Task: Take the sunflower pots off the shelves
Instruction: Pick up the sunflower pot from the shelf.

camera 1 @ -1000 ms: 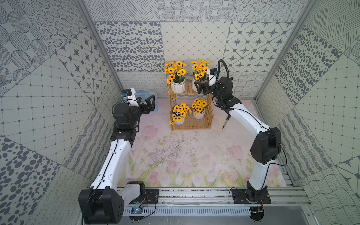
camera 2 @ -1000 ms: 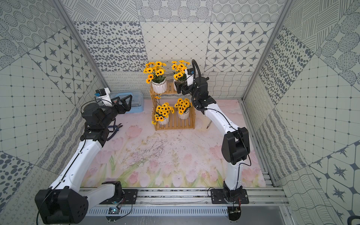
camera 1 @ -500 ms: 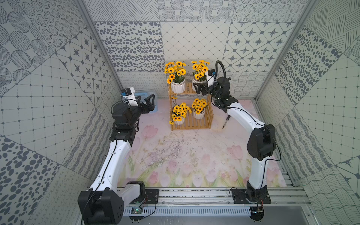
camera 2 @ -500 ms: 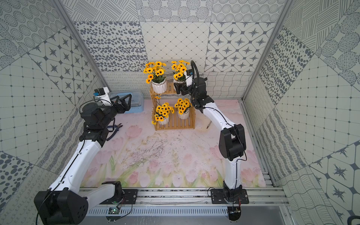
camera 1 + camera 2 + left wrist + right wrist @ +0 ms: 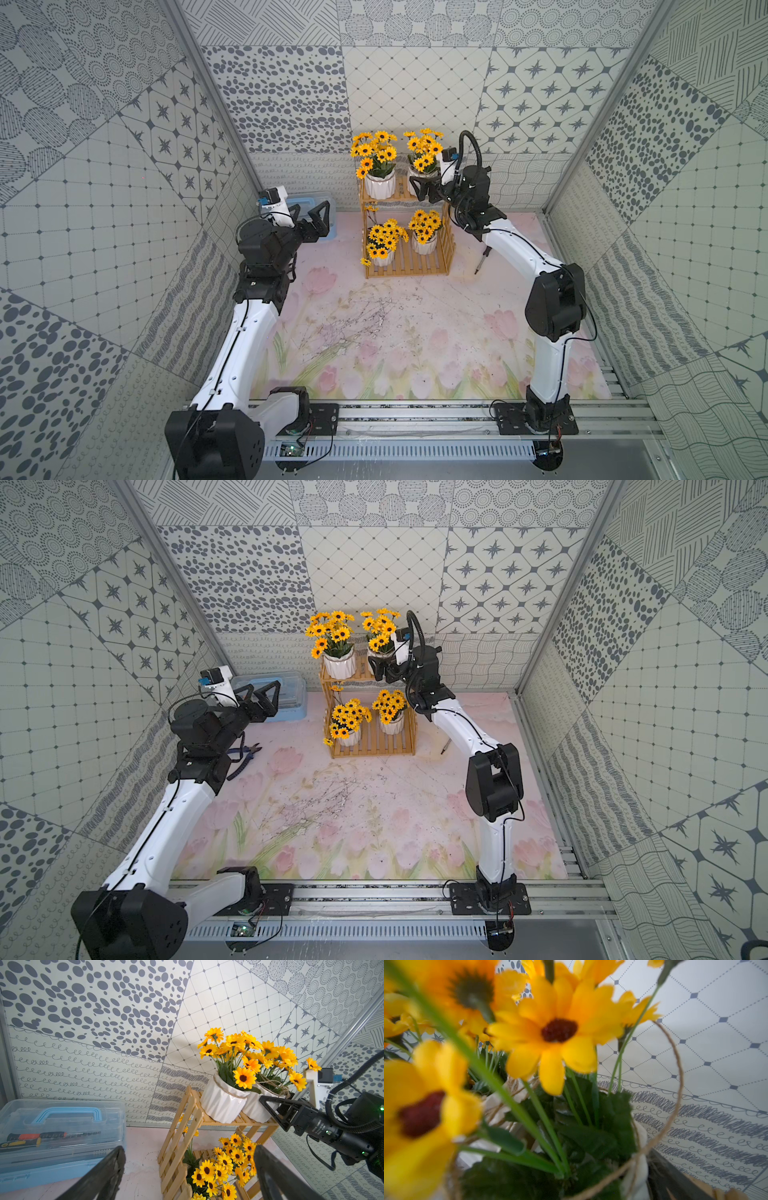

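Upper-tier right sunflower pot (image 5: 252, 1109) stands upright on the wooden shelves (image 5: 419, 268), white, ribbed, twine-tied, yellow blooms on top. The right gripper (image 5: 419, 189) comes in sideways, jaws spread wide with the pot between them; contact unclear. The other 3 pots (image 5: 380, 185) are shelved too. The left gripper (image 5: 309, 211) is open, well apart.

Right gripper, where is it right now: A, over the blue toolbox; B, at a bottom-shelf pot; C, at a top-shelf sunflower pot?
C: the open right gripper reaches the sunflower pot on the top tier of the shelves, on that arm's side.
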Robot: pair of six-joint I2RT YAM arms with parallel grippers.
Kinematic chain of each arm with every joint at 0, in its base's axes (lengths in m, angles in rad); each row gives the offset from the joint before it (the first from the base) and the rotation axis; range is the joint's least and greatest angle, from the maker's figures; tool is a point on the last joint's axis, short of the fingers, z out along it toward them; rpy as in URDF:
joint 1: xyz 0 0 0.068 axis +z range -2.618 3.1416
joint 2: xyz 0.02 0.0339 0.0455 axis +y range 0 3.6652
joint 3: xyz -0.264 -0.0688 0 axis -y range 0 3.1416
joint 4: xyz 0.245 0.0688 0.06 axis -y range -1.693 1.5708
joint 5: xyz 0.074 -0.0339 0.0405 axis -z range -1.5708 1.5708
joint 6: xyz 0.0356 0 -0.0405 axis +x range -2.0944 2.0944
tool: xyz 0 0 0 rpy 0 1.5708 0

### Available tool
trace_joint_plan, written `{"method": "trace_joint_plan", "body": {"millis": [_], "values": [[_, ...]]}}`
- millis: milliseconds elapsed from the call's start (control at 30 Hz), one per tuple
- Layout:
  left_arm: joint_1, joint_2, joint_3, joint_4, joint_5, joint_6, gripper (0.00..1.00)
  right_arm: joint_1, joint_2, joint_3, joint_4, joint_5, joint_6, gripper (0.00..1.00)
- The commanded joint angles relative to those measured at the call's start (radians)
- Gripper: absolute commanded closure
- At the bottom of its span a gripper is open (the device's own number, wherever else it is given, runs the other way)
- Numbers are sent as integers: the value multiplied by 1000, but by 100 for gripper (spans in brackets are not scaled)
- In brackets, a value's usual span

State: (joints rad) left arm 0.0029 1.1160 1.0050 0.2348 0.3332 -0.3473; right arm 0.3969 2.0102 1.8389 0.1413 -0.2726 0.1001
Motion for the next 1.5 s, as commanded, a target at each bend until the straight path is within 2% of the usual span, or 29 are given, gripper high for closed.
{"method": "trace_joint_plan", "body": {"millis": [0, 400, 567, 800, 933, 1467], "values": [[2, -11, -1, 9, 13, 21, 3, 8, 17, -2, 85, -29, 10, 4], [2, -18, -4, 5, 12, 20, 3, 9, 17, -28, 102, -30, 10, 28], [3, -15, -2, 5, 12, 18, 3, 10, 9, -48, 114, -33, 4, 47], [1, -16, -3, 8, 12, 17, 3, 9, -5, -71, 124, -31, 10, 87], [2, -19, -5, 8, 11, 19, 3, 8, 0, -52, 86, -21, 17, 100], [3, -22, 0, 7, 15, 16, 3, 8, -49, -70, 131, -28, 14, 100]]}}
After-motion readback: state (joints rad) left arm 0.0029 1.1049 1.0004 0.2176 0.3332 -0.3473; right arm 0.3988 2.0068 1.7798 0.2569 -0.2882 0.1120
